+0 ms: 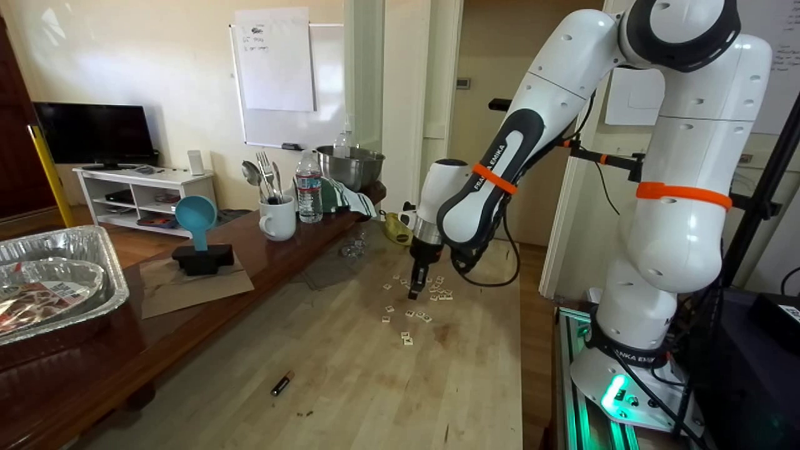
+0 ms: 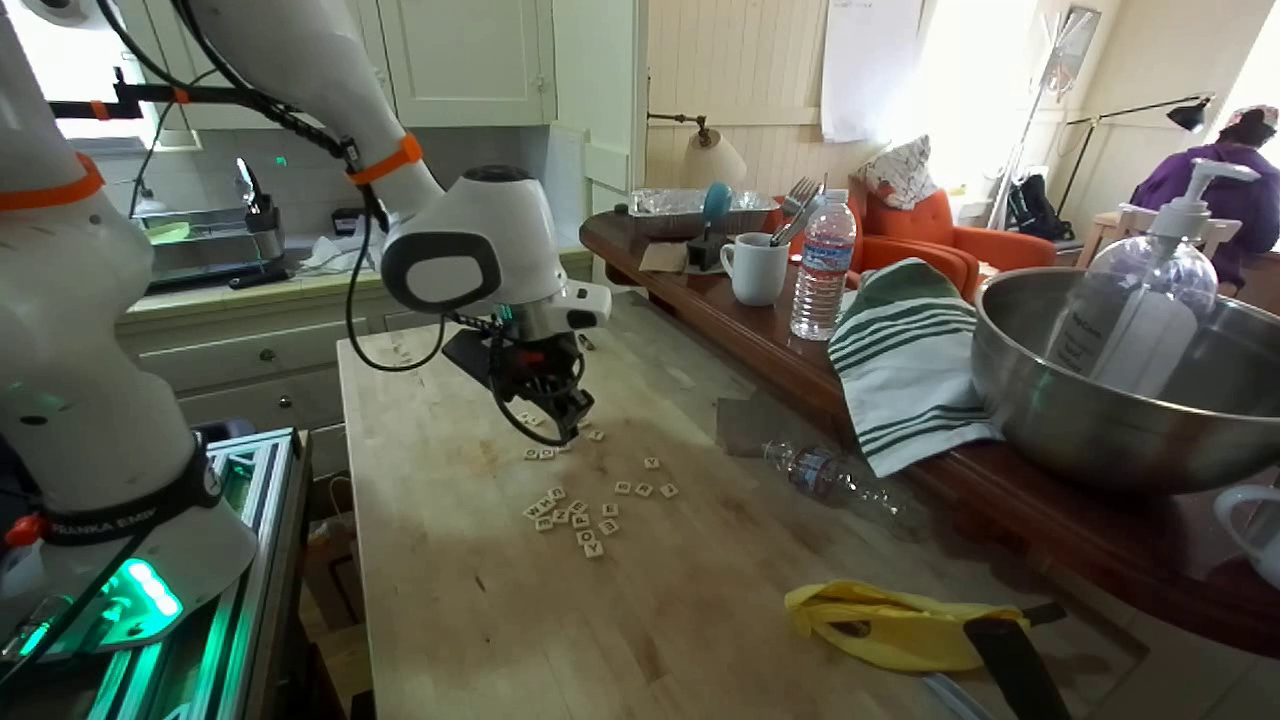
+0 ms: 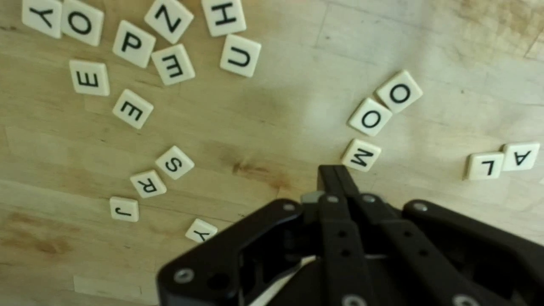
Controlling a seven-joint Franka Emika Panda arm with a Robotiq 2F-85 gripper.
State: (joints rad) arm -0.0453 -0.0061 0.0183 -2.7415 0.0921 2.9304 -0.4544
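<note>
my fingers point(image 3: 326, 180) are narrow, the tips meeting side by side, just beside the m tile point(image 3: 361, 155); this tile lies flat on the bench point(image 1: 375, 394), letter upward, and whether i touch it i cannot tell; above the m tile in the wrist view comes the nearer o tile point(image 3: 370, 117), close but apart from it, and past that the farther o tile point(image 3: 399, 92), the two o's touching; to the right of the m tile, well apart from it, the l tile point(image 3: 485, 166) touches the a tile point(image 3: 521, 156); up and left of the m tile i see the u tile point(image 3: 240, 55), with the p tile point(image 3: 134, 43) farther off; about level with the m tile, well to its left, sits the s tile point(image 3: 174, 162), the r tile point(image 3: 148, 184) just beside it; in an exterior view a battery point(image 1: 282, 383) lies on the bench, well apart from the m tile; also well apart from it, a clear bottle point(image 2: 815, 470) lies on its side and a yellow thing point(image 2: 905, 630) rests, its kind unclear to me; away from the m tile, on a dark raised ledge point(image 1: 150, 340), a white mug point(image 1: 277, 220) holds cutlery point(image 1: 251, 173) in both exterior views.
</note>
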